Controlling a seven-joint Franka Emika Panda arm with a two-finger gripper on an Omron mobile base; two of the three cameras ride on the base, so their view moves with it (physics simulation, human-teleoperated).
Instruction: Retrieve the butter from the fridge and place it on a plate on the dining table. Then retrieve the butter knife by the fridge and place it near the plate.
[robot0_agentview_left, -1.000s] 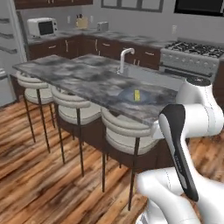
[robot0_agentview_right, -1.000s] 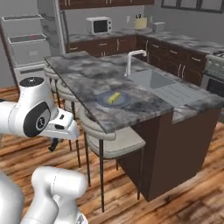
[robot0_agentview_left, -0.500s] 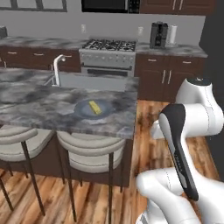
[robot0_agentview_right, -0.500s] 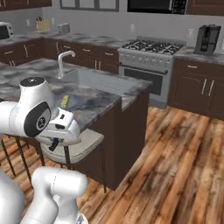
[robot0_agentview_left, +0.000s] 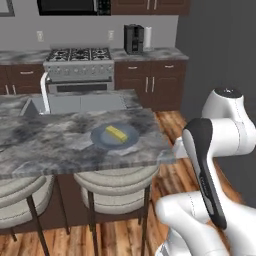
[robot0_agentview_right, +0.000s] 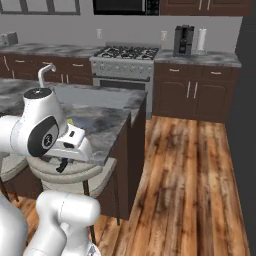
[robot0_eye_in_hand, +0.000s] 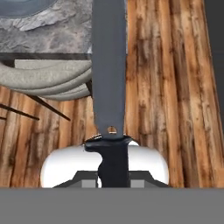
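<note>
The butter (robot0_agentview_left: 115, 133), a pale-yellow stick, lies on the blue-grey plate (robot0_agentview_left: 102, 141) near the right end of the dining table (robot0_agentview_left: 45, 147). My gripper (robot0_eye_in_hand: 113, 174) is shut on the dark handle of the butter knife (robot0_eye_in_hand: 109, 65). Its grey blade points away from the hand, over the wooden floor beside the table's edge (robot0_eye_in_hand: 57, 33). A sliver of the plate (robot0_eye_in_hand: 22, 6) sits at the top left of the hand view. In the right base view the gripper (robot0_agentview_right: 62, 164) hangs low beside the table's near corner (robot0_agentview_right: 107, 150). The fridge is out of view.
Round beige stools (robot0_agentview_left: 116, 186) stand under the table's near side, one just below the gripper (robot0_eye_in_hand: 43, 78). Behind the table are a stove (robot0_agentview_left: 77, 70) and dark cabinets with a coffee machine (robot0_agentview_right: 183, 40). Open wood floor (robot0_agentview_right: 190, 175) lies to the right.
The base has swung round, so the whole scene has shifted: the table now lies left and the stove ahead. The gripper stays shut on the knife.
</note>
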